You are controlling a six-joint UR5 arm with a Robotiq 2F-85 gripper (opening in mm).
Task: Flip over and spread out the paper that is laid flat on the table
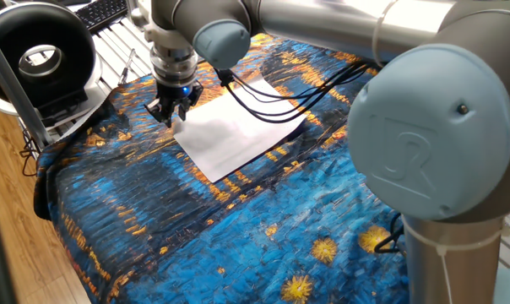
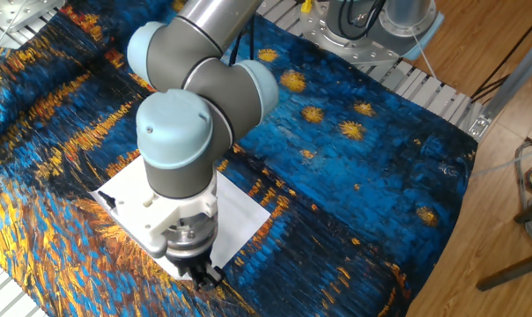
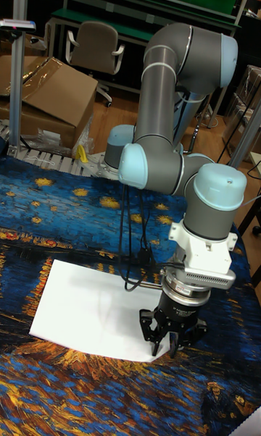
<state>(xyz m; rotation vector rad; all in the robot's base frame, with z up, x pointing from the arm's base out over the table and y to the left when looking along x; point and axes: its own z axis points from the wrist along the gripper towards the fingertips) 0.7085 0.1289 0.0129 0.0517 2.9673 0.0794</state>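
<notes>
The white paper [image 1: 238, 128] lies flat on the blue and orange cloth of the table [image 1: 154, 228]; it also shows as the paper [image 2: 240, 211] partly under the arm and as the paper [image 3: 87, 309]. My gripper [image 1: 169, 116] points straight down at the sheet's left corner, fingers spread and nothing between them. In the other fixed view the gripper [image 2: 203, 280] hangs over the sheet's near corner, the wrist hiding much of the sheet. The tall fixed view shows the gripper [image 3: 165, 348] with its tips right at the corner's edge, low over the cloth.
Black cables [image 1: 272, 95] trail across the sheet's far side. A black ring-shaped device [image 1: 40, 55] and a keyboard [image 1: 103, 12] sit on the white slatted surface [image 1: 111, 52] beyond the cloth. A cardboard box [image 3: 51, 92] and a chair [image 3: 90, 45] stand behind.
</notes>
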